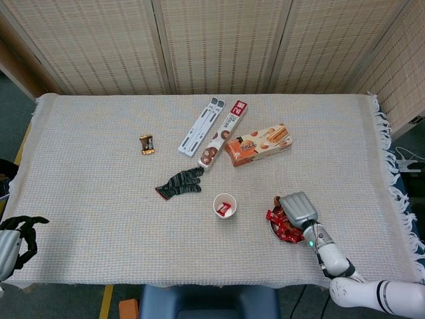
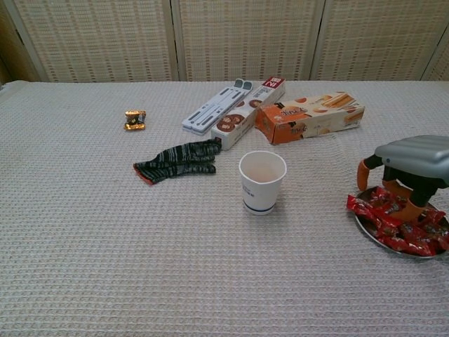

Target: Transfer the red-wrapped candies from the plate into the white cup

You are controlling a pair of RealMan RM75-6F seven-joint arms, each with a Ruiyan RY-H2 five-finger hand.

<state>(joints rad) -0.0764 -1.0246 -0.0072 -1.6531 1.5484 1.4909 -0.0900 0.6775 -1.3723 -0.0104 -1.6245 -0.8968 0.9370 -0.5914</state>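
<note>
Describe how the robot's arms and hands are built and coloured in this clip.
The right hand has a ribbed silver-grey metal back, dark fingers and orange fingertips. Behind it a silver wrist carries a small green light, then a white arm with a dark ring near the elbow. The left hand, at the frame edge, shows black fingers on a silver-grey body.

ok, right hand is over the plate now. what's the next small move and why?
Probably close the fingers on one candy and lift. The right hand sits low over the plate, fingertips down among the red-wrapped candies, with no grip visible yet. The white cup stands upright to its left, with one candy inside.
</note>
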